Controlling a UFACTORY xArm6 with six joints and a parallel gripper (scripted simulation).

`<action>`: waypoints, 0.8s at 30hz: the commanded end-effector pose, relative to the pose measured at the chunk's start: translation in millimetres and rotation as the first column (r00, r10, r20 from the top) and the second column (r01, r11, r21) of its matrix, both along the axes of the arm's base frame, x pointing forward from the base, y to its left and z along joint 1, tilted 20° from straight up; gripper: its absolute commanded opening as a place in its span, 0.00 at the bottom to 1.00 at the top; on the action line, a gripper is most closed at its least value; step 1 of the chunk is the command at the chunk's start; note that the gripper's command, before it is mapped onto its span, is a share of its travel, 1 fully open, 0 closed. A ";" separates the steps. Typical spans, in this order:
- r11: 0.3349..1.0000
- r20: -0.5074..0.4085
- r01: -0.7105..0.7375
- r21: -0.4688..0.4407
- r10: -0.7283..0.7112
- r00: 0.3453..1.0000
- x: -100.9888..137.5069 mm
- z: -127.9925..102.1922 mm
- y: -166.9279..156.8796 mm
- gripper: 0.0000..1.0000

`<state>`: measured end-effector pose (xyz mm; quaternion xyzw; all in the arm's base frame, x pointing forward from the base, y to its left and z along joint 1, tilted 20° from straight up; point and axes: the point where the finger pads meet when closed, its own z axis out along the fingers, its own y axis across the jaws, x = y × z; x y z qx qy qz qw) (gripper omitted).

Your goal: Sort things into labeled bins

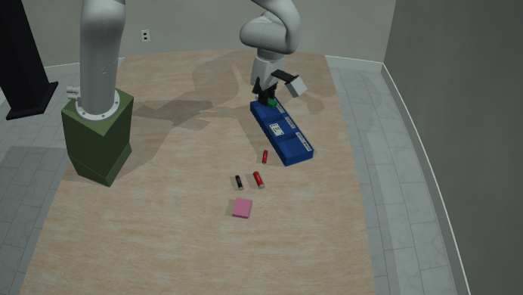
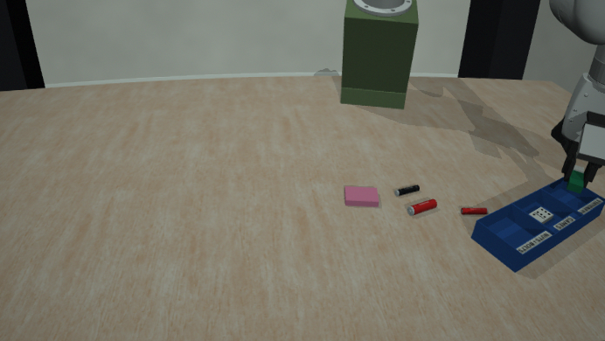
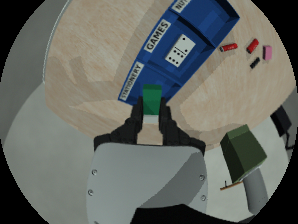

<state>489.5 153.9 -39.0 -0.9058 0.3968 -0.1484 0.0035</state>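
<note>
My gripper point(image 1: 267, 99) is shut on a small green block point(image 1: 271, 102) and holds it just above the far compartment of the blue three-part bin point(image 1: 283, 130). The block also shows in the exterior view point(image 2: 575, 182) and in the wrist view point(image 3: 153, 99). A white domino point(image 1: 276, 129) lies in the middle GAMES compartment. On the table lie a small red cylinder point(image 1: 264, 156), a red battery point(image 1: 258, 179), a black battery point(image 1: 239, 181) and a pink eraser point(image 1: 242, 208).
The arm's green base block point(image 1: 97, 136) stands at the left of the table. A dark stand point(image 1: 23, 64) is off the table at the far left. The bin point(image 2: 535, 228) lies near the table's right edge.
</note>
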 end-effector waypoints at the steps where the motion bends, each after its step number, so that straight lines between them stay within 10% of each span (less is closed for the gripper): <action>1: 0.988 0.031 0.147 0.042 -0.149 0.988 1.3 1.5 0.6 0.00; 13: 0.885 0.069 0.444 0.139 -0.456 0.887 1.7 1.6 0.5 0.00; 24: 0.885 0.069 0.444 0.139 -0.456 0.887 1.4 1.5 0.6 0.00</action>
